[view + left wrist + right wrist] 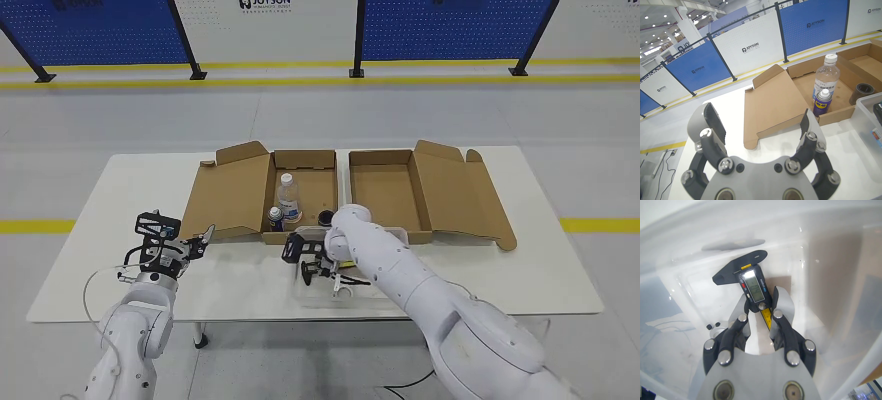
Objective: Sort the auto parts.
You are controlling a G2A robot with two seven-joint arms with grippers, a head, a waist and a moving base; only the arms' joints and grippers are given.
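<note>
As bin (702, 226) holds it, caliper (753, 288) clamped in right end effector (761, 299)

Three cameras, one table (90, 260)
Top view looks down from overhead. Left wrist view, at eight o'clock, faces two o'clock toward the cardboard box (772, 98), shared with top. Right wrist view: close inside the clear bin (810, 256).

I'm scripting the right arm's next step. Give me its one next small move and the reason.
Probably lift the digital caliper straight up, out of the clear bin. The right gripper looks shut on its display body, a finger on each side, and it lies low between the bin's walls, so it must rise before travelling sideways.
</note>
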